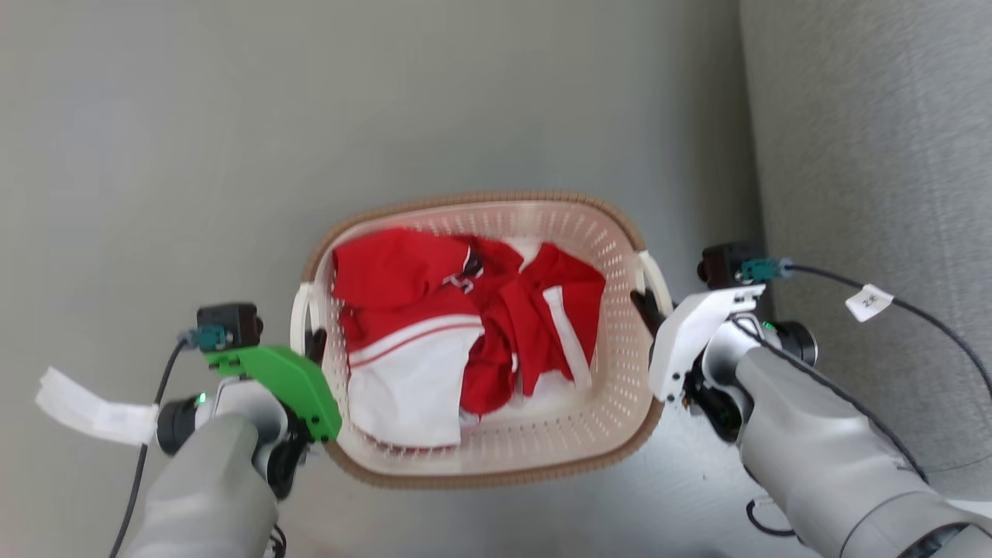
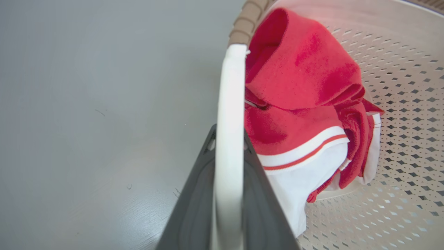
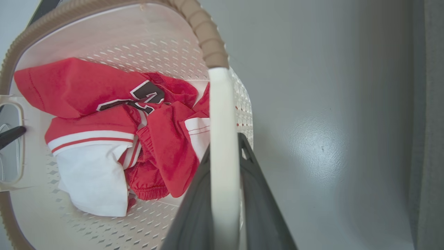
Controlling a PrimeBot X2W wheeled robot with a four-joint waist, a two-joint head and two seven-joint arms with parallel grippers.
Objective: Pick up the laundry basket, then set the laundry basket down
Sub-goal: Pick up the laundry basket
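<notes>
The laundry basket (image 1: 480, 200) is seen over the grey floor (image 1: 194, 155), between the two arms; whether it is resting on the floor or raised cannot be told. Red and white clothes (image 1: 434, 325) are heaped inside it. The left end effector (image 1: 315, 345) is closed on the white left handle (image 1: 299, 314), which is pinched between its dark fingers in the left wrist view. The right end effector (image 1: 643, 304) is likewise clamped on the right handle (image 1: 656, 277), the loop being held between both fingers
</notes>
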